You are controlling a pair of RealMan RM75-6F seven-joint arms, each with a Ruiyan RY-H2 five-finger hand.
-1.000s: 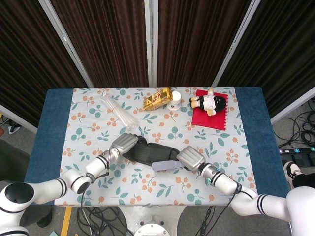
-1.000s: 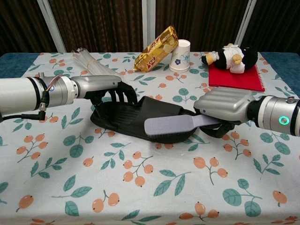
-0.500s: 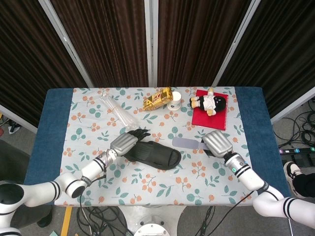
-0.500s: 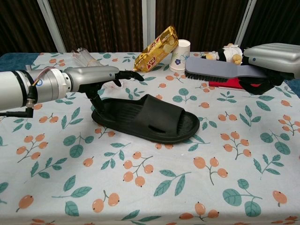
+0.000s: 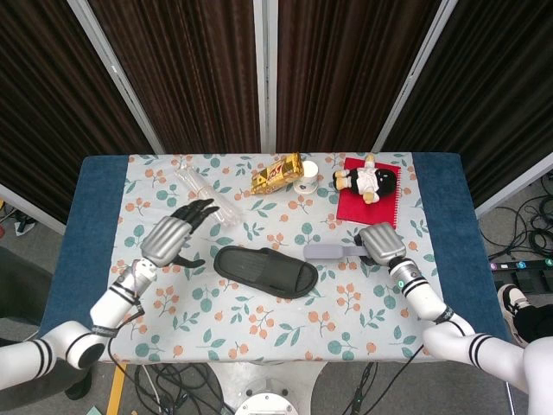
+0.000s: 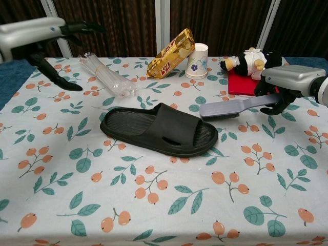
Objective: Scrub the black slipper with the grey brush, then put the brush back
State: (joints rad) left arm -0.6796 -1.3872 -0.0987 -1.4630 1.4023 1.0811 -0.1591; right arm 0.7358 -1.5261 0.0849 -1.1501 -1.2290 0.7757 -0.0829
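The black slipper (image 5: pixel 265 270) (image 6: pixel 159 129) lies alone on the floral tablecloth, near the middle, toe to the right. My right hand (image 5: pixel 380 243) (image 6: pixel 288 82) is opening to let go of the handle of the grey brush (image 5: pixel 332 252) (image 6: pixel 230 108), which sits low just right of the slipper's toe, bristles down, close to the cloth. Whether the bristles touch the cloth I cannot tell. My left hand (image 5: pixel 175 232) (image 6: pixel 43 37) hovers to the left of the slipper, raised, fingers spread apart and holding nothing.
At the back stand a clear plastic bundle (image 5: pixel 205 195), a gold snack packet (image 5: pixel 276 174), a paper cup (image 5: pixel 304 182), and a plush toy (image 5: pixel 368 180) lying on a red notebook (image 5: pixel 367 207). Blue table edges (image 5: pixel 94 225) flank the cloth.
My left hand let go of the slipper's heel, opened and pulled away up and left. My right hand carried the brush off the slipper to its right and lowered it toward the cloth.
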